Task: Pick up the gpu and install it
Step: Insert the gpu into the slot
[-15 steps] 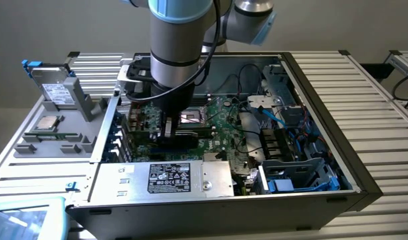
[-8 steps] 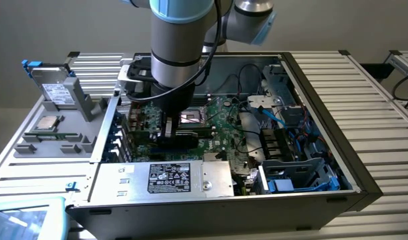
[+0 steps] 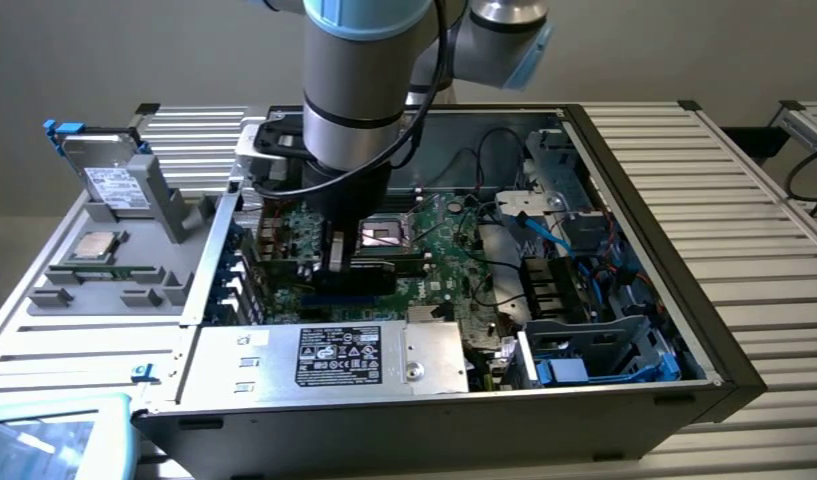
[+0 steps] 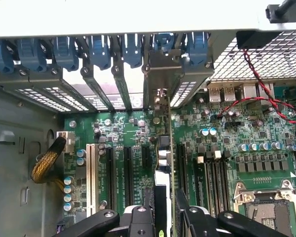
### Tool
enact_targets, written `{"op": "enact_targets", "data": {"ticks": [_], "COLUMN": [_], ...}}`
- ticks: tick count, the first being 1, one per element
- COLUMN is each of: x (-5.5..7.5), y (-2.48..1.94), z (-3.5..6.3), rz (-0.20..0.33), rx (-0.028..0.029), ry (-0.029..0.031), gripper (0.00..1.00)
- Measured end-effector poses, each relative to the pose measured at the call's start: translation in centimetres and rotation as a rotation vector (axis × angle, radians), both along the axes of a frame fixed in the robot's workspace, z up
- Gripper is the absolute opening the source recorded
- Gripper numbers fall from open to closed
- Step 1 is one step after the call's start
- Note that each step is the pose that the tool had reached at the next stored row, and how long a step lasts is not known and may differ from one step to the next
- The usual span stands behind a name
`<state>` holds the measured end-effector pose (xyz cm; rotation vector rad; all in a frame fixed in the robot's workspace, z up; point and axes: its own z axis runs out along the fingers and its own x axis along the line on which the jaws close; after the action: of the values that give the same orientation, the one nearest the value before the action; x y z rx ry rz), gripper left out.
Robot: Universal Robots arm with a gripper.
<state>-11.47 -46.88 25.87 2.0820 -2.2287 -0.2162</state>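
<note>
Half-closed black metal fingers (image 4: 140, 221) of the gripper (image 4: 164, 219) clamp the gpu (image 4: 165, 153), a small flat green-and-black expansion card, edge-on between them above the large green motherboard (image 4: 227, 163). It is probably light, stiff and fragile: grip bare board edges, not components. Beyond the fingertips its grey metal bracket (image 4: 160, 74) meets the case's rear openings

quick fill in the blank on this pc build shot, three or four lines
1. The gripper is shut on the gpu, which is held on ____, not flat.
2. The motherboard beneath it is ____.
3. The row of slot latches is ____.
4. The twisted wire pair is black and ____.

Missing words: edge; green; blue; red
</note>
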Motion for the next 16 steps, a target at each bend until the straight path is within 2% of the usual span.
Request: {"op": "enact_targets", "data": {"ticks": [4, 7, 9, 10, 11, 14, 15, 16], "x": [0.67, 0.68, 0.69, 0.69, 0.69, 0.69, 0.69, 0.68], "y": [-0.17, -0.19, -0.19, -0.19, -0.19, -0.19, -0.19, -0.19], "z": [-0.02, -0.01, -0.01, -0.01, -0.02, -0.02, -0.01, 0.0], "rz": [0.002, 0.002, 0.003, 0.003, 0.002, 0.001, 0.001, 0.001], "rx": [0.0003, 0.0001, 0.0, 0.0002, 0.0003, 0.0003, 0.0001, -0.0001], "ry": [0.0014, 0.0023, 0.005, 0.0075, 0.0125, 0.0337, 0.0377, 0.039], "gripper": [0.27, 0.27, 0.27, 0.27, 0.27, 0.27, 0.27, 0.27]}}
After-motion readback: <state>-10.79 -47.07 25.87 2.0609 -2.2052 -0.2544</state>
